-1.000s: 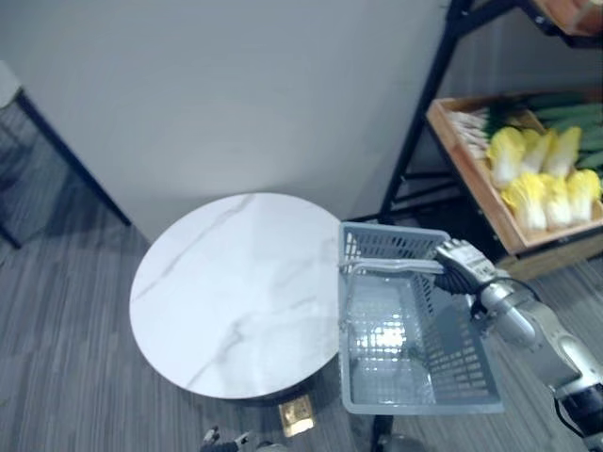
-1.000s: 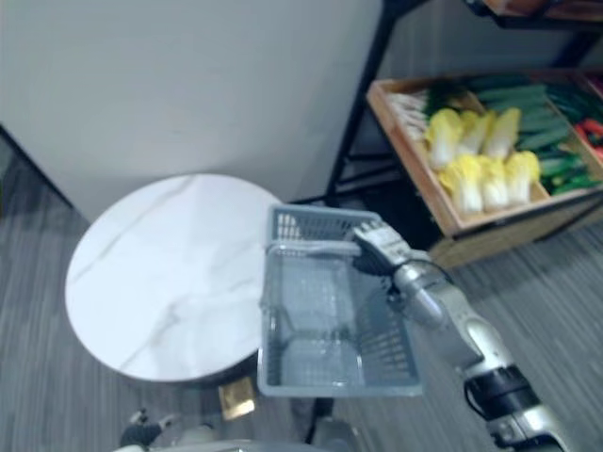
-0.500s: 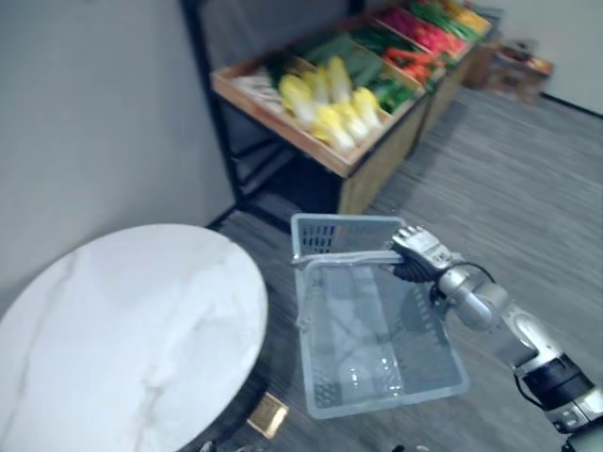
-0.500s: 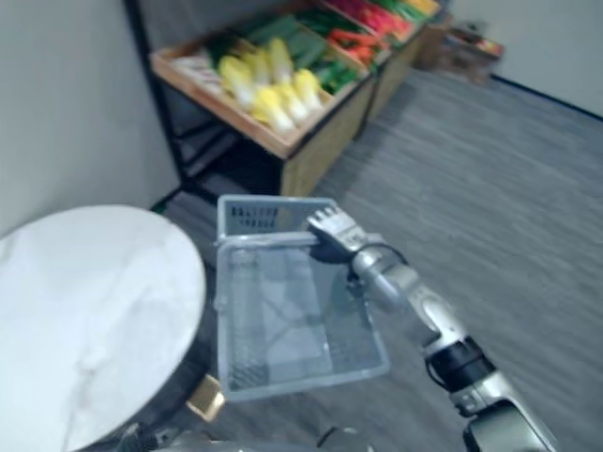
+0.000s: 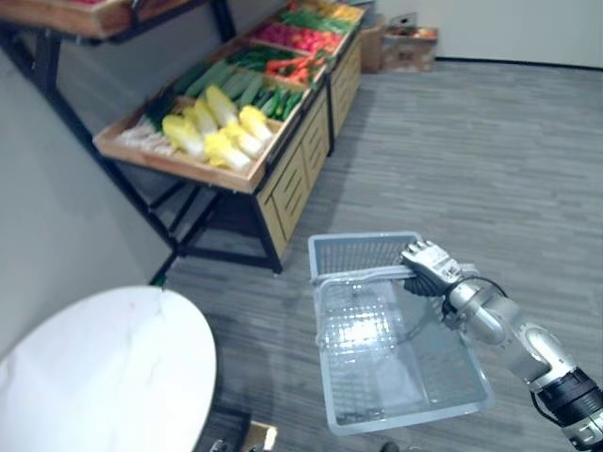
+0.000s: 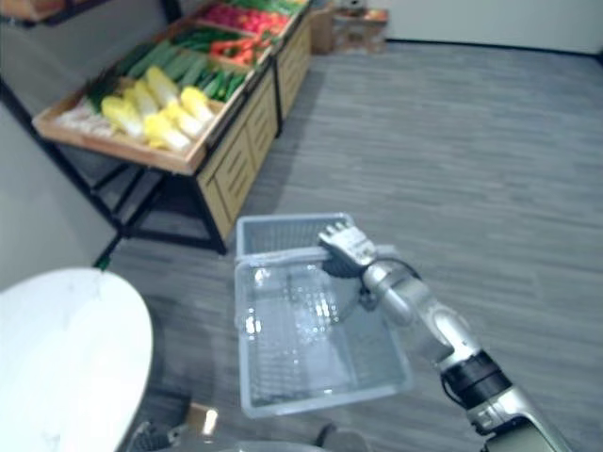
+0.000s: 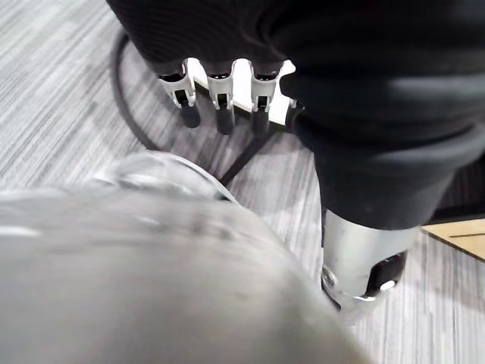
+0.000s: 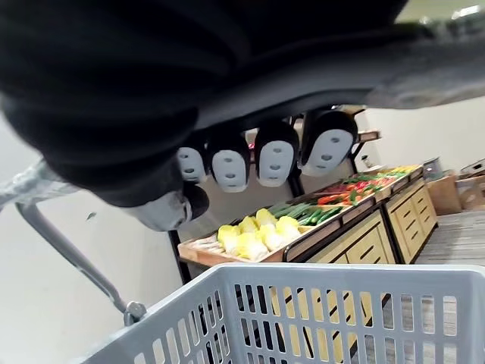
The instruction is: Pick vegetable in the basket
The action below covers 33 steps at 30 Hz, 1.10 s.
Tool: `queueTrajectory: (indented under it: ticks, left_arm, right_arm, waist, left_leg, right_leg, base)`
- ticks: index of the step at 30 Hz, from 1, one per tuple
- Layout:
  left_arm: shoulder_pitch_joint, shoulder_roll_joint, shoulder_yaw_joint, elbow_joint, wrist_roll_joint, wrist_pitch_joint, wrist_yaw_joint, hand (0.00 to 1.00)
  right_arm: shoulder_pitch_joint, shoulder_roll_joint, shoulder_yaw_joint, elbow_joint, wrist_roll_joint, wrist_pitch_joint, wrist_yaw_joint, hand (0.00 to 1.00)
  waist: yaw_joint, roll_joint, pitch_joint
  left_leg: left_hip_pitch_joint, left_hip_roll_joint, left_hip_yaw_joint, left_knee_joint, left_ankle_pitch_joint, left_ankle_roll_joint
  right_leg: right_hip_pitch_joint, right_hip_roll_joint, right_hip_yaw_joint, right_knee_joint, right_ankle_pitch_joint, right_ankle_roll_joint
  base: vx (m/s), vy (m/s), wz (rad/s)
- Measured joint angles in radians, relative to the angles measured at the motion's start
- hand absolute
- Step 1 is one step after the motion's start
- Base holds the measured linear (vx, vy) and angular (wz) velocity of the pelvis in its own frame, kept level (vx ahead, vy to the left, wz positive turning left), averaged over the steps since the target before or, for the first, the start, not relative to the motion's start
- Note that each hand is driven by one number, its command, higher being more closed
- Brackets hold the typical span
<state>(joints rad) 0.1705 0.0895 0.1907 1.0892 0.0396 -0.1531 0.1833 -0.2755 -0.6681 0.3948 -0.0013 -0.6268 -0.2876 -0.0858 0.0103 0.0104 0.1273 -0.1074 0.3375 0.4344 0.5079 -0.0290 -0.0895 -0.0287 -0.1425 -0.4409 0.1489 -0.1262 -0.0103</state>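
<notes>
**Grey shop floor (image 5: 490,141): basket (image 5: 400,416) in hand, vegetables (image 5: 212,127) on the shelf (image 5: 236,179)**

The vegetables, yellow cabbages beside green and red ones, lie in the wooden shelf at the upper left of the frame. Well apart from them, at lower centre, the grey basket hangs from the right hand (image 5: 431,268), whose fingers (image 8: 258,163) curl round its handle (image 5: 363,276). A round white table (image 5: 104,377) sits at the lower left. The left hand (image 7: 220,91) hangs over the floor with relaxed fingers, holding nothing.

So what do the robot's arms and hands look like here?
Right arm: jointed silver-grey tubes with a black collar further up. Right hand and left hand: silver fingers with dark tips, dark ribbed cover over the back and wrist.
</notes>
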Motion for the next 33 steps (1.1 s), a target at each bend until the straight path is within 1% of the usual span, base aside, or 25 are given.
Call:
queueTrajectory:
  ticks: [3, 5, 7, 8, 9, 10, 11, 12, 13, 15, 17, 18, 19, 20, 21, 22, 23, 24, 25, 26, 28, 29, 30, 32, 33]
  left_arm:
    - [0.015, -0.018, 0.001, -0.022, 0.0, -0.012, -0.001, 0.0]
    - [0.025, -0.018, 0.001, -0.024, 0.0, -0.011, -0.002, 0.0]
    - [0.034, -0.019, 0.002, -0.024, 0.0, -0.011, -0.002, 0.0]
    - [0.042, -0.024, 0.002, -0.024, 0.0, -0.011, -0.002, 0.0]
    - [0.042, -0.024, 0.005, -0.023, 0.0, -0.01, 0.0, 0.0]
    - [0.041, -0.025, 0.006, -0.022, 0.0, -0.011, 0.0, 0.0]
    - [0.024, -0.016, 0.007, -0.014, 0.002, -0.01, 0.002, 0.0]
    - [0.019, -0.01, 0.012, -0.016, 0.002, -0.01, 0.006, 0.0]
    - [0.02, -0.012, 0.012, -0.022, 0.002, -0.01, 0.008, 0.0]
    - [0.019, -0.017, 0.012, -0.032, 0.002, -0.01, 0.008, 0.0]
    - [0.02, -0.017, 0.006, -0.032, 0.002, -0.009, 0.008, 0.0]
    - [0.02, -0.005, -0.009, -0.033, 0.004, -0.007, 0.007, 0.0]
    - [0.02, 0.002, -0.019, -0.034, 0.004, -0.007, 0.007, 0.0]
    - [0.022, 0.024, -0.042, -0.035, 0.004, 0.0, 0.006, 0.0]
    - [0.022, 0.038, -0.053, -0.036, 0.002, 0.004, 0.006, 0.0]
    - [0.023, 0.046, -0.069, -0.048, 0.002, 0.008, 0.006, 0.0]
    - [0.023, 0.047, -0.071, -0.062, 0.002, 0.009, 0.006, 0.0]
    - [0.013, 0.052, -0.078, -0.081, 0.001, 0.009, 0.006, 0.0]
    - [0.006, 0.054, -0.08, -0.09, 0.001, 0.009, 0.006, 0.0]
    - [-0.01, 0.053, -0.085, -0.105, 0.001, 0.007, 0.006, 0.0]
    - [-0.034, 0.053, -0.086, -0.107, 0.001, 0.003, 0.005, 0.0]
    - [-0.05, 0.055, -0.089, -0.109, 0.001, 0.002, 0.005, 0.0]
    - [-0.066, 0.06, -0.101, -0.109, 0.001, 0.002, 0.005, 0.0]
    - [-0.069, 0.062, -0.113, -0.119, 0.002, 0.001, 0.003, 0.0]
    - [-0.063, 0.063, -0.113, -0.119, 0.002, 0.002, 0.001, 0.0]
  right_arm:
    - [0.0, 0.008, 0.015, 0.001, 0.006, -0.003, 0.0, 1.0]
    - [-0.002, 0.012, 0.014, 0.001, 0.007, -0.004, 0.0, 1.0]
    - [-0.004, 0.009, 0.012, 0.001, 0.007, -0.005, 0.0, 1.0]
    - [-0.008, 0.005, 0.012, 0.001, 0.007, -0.005, 0.0, 1.0]
    - [-0.009, 0.014, 0.009, 0.009, 0.006, -0.004, 0.0, 1.0]
    - [-0.009, 0.018, 0.01, 0.01, 0.006, -0.004, 0.0, 1.0]
    - [-0.012, 0.019, 0.007, 0.01, 0.006, -0.005, 0.001, 1.0]
    - [-0.02, 0.02, 0.007, 0.011, 0.006, -0.005, 0.001, 1.0]
    - [-0.027, 0.022, 0.007, 0.017, 0.006, -0.005, 0.001, 1.0]
    - [-0.033, 0.025, 0.003, 0.017, 0.006, -0.007, 0.001, 1.0]
    - [-0.028, 0.046, -0.004, 0.018, 0.006, -0.006, 0.0, 1.0]
    - [0.0, 0.089, -0.032, 0.018, 0.005, -0.006, 0.001, 1.0]
    - [0.013, 0.103, -0.039, 0.018, 0.005, -0.004, 0.0, 1.0]
    - [0.037, 0.122, -0.041, 0.018, 0.004, -0.002, 0.0, 1.0]
    - [0.057, 0.138, -0.046, 0.019, 0.003, 0.0, 0.0, 1.0]
    - [0.086, 0.16, -0.064, 0.022, -0.003, 0.0, 0.0, 1.0]
    - [0.094, 0.17, -0.075, 0.027, -0.003, -0.001, 0.0, 1.0]
    - [0.098, 0.185, -0.096, 0.042, -0.003, 0.0, 0.0, 1.0]
    - [0.101, 0.188, -0.107, 0.048, -0.003, -0.001, 0.0, 1.0]
    - [0.106, 0.188, -0.127, 0.052, -0.002, 0.0, 0.0, 1.0]
    - [0.111, 0.188, -0.153, 0.053, -0.003, 0.001, 0.0, 1.0]
    - [0.124, 0.186, -0.176, 0.053, -0.003, 0.005, -0.001, 1.0]
    - [0.142, 0.184, -0.201, 0.053, -0.002, 0.017, -0.001, 1.0]
    - [0.169, 0.183, -0.227, 0.053, -0.003, 0.028, -0.001, 1.0]
    - [0.179, 0.181, -0.232, 0.053, -0.003, 0.036, -0.001, 1.0]
  waist:
    - [0.022, 0.016, 0.013]
    - [0.023, 0.019, 0.017]
    - [0.022, 0.027, 0.022]
    - [0.024, 0.057, 0.018]
    - [0.031, 0.053, 0.025]
    - [0.031, 0.047, 0.024]
    - [0.031, 0.019, 0.022]
    - [0.035, 0.011, 0.022]
    - [0.048, 0.006, 0.02]
    - [0.073, 0.001, 0.02]
    - [0.079, 0.005, 0.019]
    - [0.08, -0.006, 0.024]
    - [0.078, -0.012, 0.027]
    - [0.07, -0.034, 0.031]
    - [0.067, -0.056, 0.032]
    - [0.064, -0.058, 0.034]
    - [0.063, -0.059, 0.035]
    - [0.054, -0.06, 0.037]
    - [0.049, -0.058, 0.038]
    - [0.038, -0.05, 0.045]
    - [0.023, -0.042, 0.053]
    - [0.018, -0.041, 0.054]
    - [0.016, -0.04, 0.054]
    - [0.015, -0.051, 0.056]
    - [0.015, -0.052, 0.061]
  left_leg:
    - [-0.036, -0.12, -0.139, -0.088, -0.061, -0.005]
    - [-0.056, -0.159, -0.197, -0.21, -0.055, -0.009]
    - [-0.066, -0.181, -0.271, -0.343, -0.035, -0.008]
    - [-0.065, -0.177, -0.321, -0.41, -0.03, -0.019]
    - [-0.068, -0.186, -0.327, -0.402, 0.014, -0.026]
    - [-0.069, -0.192, -0.324, -0.4, 0.011, -0.023]
    - [-0.076, -0.226, -0.307, -0.392, -0.008, 0.005]
    - [-0.079, -0.252, -0.302, -0.361, -0.017, 0.03]
    - [-0.076, -0.27, -0.282, -0.327, -0.033, 0.056]
    - [-0.073, -0.291, -0.284, -0.297, -0.057, 0.069]
    - [-0.056, -0.29, -0.282, -0.298, -0.096, 0.075]
    - [-0.026, -0.281, -0.281, -0.304, -0.132, 0.087]
    - [-0.01, -0.282, -0.28, -0.304, -0.144, 0.095]
    - [0.024, -0.293, -0.279, -0.292, -0.169, 0.108]
    - [0.06, -0.311, -0.28, -0.293, -0.184, 0.118]
    - [0.103, -0.319, -0.286, -0.296, -0.202, 0.132]
    - [0.122, -0.319, -0.291, -0.295, -0.21, 0.137]
    - [0.149, -0.319, -0.312, -0.302, -0.216, 0.144]
    - [0.159, -0.316, -0.32, -0.312, -0.216, 0.145]
    - [0.183, -0.311, -0.341, -0.336, -0.216, 0.145]
    - [0.214, -0.308, -0.371, -0.368, -0.216, 0.145]
    - [0.223, -0.308, -0.395, -0.384, -0.217, 0.144]
    - [0.234, -0.308, -0.422, -0.402, -0.222, 0.135]
    - [0.255, -0.306, -0.457, -0.405, -0.239, 0.107]
    - [0.279, -0.3, -0.477, -0.406, -0.26, 0.075]
  right_leg:
    - [-0.002, 0.008, 0.058, -0.019, 0.007, -0.012]
    - [-0.004, 0.015, 0.067, -0.036, 0.012, -0.019]
    - [-0.005, 0.024, 0.085, -0.052, 0.018, -0.01]
    - [-0.004, 0.042, 0.112, -0.07, 0.032, 0.011]
    - [0.002, 0.043, 0.14, -0.095, 0.054, 0.046]
    - [0.005, 0.039, 0.15, -0.102, 0.062, 0.057]
    - [0.019, 0.013, 0.176, -0.157, 0.109, 0.118]
    - [0.04, -0.008, 0.18, -0.191, 0.129, 0.146]
    - [0.054, -0.027, 0.189, -0.201, 0.135, 0.156]
    - [0.046, -0.052, 0.216, -0.167, 0.135, 0.157]
    - [0.015, -0.055, 0.235, -0.089, 0.128, 0.159]
    - [-0.056, -0.064, 0.264, 0.096, 0.09, 0.143]
    - [-0.094, -0.073, 0.278, 0.203, 0.075, 0.123]
    - [-0.178, -0.107, 0.3, 0.427, 0.086, 0.099]
    - [-0.219, -0.133, 0.318, 0.547, 0.125, 0.062]
    - [-0.256, -0.147, 0.347, 0.671, 0.182, 0.06]
    - [-0.274, -0.143, 0.355, 0.72, 0.171, 0.06]
    - [-0.306, -0.128, 0.34, 0.78, 0.113, 0.046]
    - [-0.318, -0.121, 0.322, 0.781, 0.087, 0.045]
    - [-0.332, -0.102, 0.27, 0.732, 0.05, 0.041]
    - [-0.343, -0.073, 0.208, 0.564, 0.041, 0.028]
    - [-0.349, -0.052, 0.204, 0.387, 0.052, 0.043]
    - [-0.35, -0.042, 0.217, 0.201, 0.086, 0.084]
    - [-0.348, -0.044, 0.271, -0.022, 0.118, 0.133]
    - [-0.349, -0.056, 0.281, -0.064, 0.12, 0.136]
  base:
    - [0.0, 0.097, -0.9]
    - [0.09, 0.197, -0.72]
    - [0.15, 0.243, -0.66]
    - [0.19, 0.257, -0.7]
    - [0.21, 0.261, -0.6]
    - [0.24, 0.249, -0.36]
    - [0.26, 0.243, -0.05]
    - [0.32, 0.267, -0.07]
    - [0.26, 0.202, -0.12]
    - [0.24, 0.149, -0.26]
    - [0.21, 0.16, -0.23]
    - [0.15, 0.146, -0.18]
    - [0.21, 0.19, -0.03]
    - [0.18, 0.129, 0.15]
    - [0.27, 0.139, 0.21]
    - [0.31, 0.088, 0.16]
    - [0.37, 0.073, 0.24]
    - [0.3, 0.035, 0.28]
    - [0.28, 0.001, 0.45]
    - [0.28, -0.024, 0.5]
    - [0.3, -0.054, 0.52]
    - [0.34, -0.119, 0.66]
    - [0.35, -0.142, 0.7]
    - [0.39, -0.216, 0.72]
    - [0.41, -0.263, 0.7]
